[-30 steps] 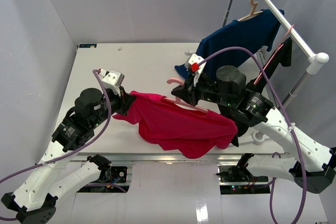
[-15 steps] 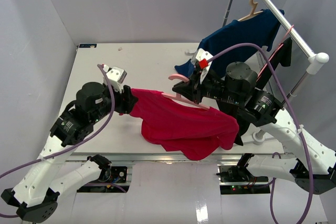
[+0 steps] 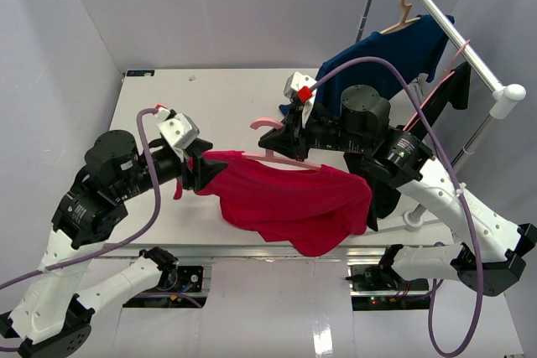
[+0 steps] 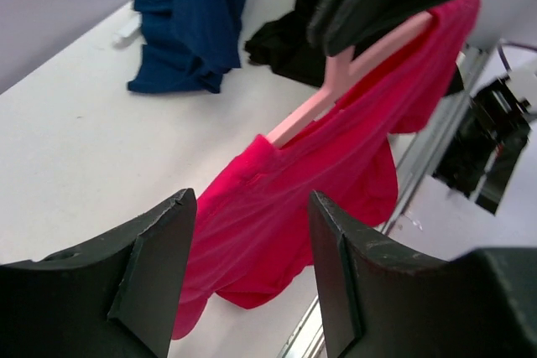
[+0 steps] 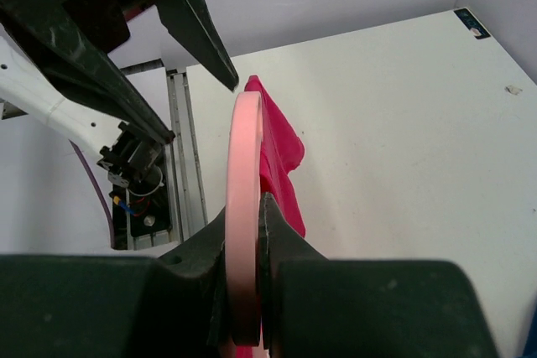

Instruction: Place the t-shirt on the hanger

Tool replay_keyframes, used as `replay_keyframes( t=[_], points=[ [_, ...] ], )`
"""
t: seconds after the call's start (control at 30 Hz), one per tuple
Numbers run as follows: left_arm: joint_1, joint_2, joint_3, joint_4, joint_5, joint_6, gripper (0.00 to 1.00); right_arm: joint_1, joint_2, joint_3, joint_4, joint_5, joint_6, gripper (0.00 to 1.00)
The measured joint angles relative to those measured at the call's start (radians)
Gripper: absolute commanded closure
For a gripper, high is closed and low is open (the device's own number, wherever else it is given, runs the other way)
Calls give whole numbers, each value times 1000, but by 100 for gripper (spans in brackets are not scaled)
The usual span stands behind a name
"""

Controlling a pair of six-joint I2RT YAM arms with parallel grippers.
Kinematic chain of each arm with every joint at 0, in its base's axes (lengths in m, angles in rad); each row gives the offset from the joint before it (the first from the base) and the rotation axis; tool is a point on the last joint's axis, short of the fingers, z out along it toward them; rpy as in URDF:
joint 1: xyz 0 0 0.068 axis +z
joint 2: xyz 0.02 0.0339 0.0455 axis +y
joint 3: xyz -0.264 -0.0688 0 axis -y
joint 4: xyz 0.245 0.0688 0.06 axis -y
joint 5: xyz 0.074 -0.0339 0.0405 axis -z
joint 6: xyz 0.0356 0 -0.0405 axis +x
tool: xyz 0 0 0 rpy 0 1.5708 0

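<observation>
Above the white table (image 3: 168,115), the crimson t-shirt (image 3: 289,203) hangs draped on the pale-pink hanger (image 3: 277,158), with both hanger arms tucked into the cloth. My right gripper (image 3: 292,143) pinches the hanger's neck. My left gripper (image 4: 252,232) is spread, holding nothing.

White surface (image 3: 168,98), carrying bunched lower end of navy blue shirt (image 4: 178,66) and, just beside it, black garment (image 4: 278,44).

Plain grey walls (image 3: 235,6) on 3 sides of me, light soft & even. White matte table (image 3: 226,98) in front. Metal clothes rail (image 3: 482,66) w/ white end cap, far right. Glossy white floor (image 3: 277,324) below near edge.
</observation>
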Motion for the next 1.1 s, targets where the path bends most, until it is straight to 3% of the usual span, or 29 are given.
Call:
replay_keyframes(
  t=[0.33,0.5,0.63,0.77,0.83,0.93,1.03,1.1],
  points=[
    [0,135,-14,-17,188,54,32,3,6,-63,110,-121,37,92],
    [0,149,-37,-10,285,60,38,8,4,-122,162,-144,51,92],
    [0,148,-97,-1,361,74,51,9,4,-157,191,-155,62,92],
    [0,168,-138,2,410,85,83,10,4,-175,200,-179,77,92],
    [0,178,-142,2,438,86,91,11,4,-177,205,-186,82,92],
    [0,169,-146,9,457,84,87,11,4,-178,213,-195,87,92],
    [0,147,-159,19,454,77,67,15,4,-178,224,-196,88,92],
    [0,125,-171,28,438,72,65,19,4,-179,230,-195,86,92]
  ],
)
